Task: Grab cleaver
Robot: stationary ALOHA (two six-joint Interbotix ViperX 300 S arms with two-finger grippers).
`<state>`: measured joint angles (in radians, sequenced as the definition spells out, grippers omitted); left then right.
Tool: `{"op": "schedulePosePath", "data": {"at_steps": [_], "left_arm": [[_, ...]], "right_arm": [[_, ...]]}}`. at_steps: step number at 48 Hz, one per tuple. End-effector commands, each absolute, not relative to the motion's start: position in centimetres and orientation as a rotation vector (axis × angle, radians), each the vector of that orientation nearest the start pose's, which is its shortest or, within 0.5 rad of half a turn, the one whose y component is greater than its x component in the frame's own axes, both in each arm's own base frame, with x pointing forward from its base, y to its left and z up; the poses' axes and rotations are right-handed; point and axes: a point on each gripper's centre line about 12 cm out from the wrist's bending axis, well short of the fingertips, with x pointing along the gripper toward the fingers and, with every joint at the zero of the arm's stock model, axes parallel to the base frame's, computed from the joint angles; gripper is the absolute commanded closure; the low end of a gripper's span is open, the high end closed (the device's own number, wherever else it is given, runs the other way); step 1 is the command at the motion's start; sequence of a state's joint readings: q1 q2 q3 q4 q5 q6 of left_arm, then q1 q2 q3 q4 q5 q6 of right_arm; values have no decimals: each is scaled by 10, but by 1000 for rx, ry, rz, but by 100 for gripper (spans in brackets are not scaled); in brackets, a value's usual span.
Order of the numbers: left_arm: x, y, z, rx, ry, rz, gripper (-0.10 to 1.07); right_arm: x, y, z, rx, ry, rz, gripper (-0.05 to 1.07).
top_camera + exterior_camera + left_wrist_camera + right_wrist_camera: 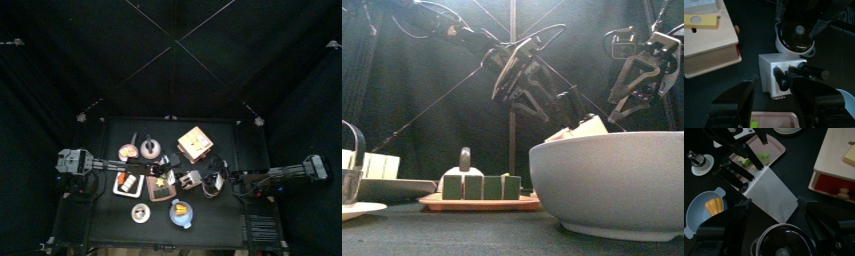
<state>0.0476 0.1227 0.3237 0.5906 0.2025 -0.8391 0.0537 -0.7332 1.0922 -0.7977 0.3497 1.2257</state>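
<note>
L gripper [774, 95] jaws wide, empty, just above white knife block [777, 70] w/ black handles sticking out toward it; cleaver handle [811, 72] prob. stiff, blade-heavy, slick, so pinch mid-handle; R gripper [771, 208] hovers open nearby

Black-lidded pot [796, 39], blue bowl [711, 208]

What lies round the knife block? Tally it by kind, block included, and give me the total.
White knife block with black handles: 1
White pot with glass lid: 1
Pale wooden box: 1
Pink tray: 1
Blue bowl: 1
Total: 5 clearly seen; other small items on the table are not counted.
</note>
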Motion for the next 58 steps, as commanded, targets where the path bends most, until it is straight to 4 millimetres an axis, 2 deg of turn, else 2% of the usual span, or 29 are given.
{"op": "schedulePosePath", "data": {"at_steps": [1, 29, 58], "left_arm": [[468, 36, 237, -229, 555, 236, 15], [473, 35, 241, -222, 548, 235, 51], [472, 35, 241, -221, 563, 247, 53]], "right_arm": [[223, -17, 222, 358, 536, -318, 1], [225, -18, 217, 363, 559, -329, 1], [225, -18, 215, 367, 566, -330, 1]]}}
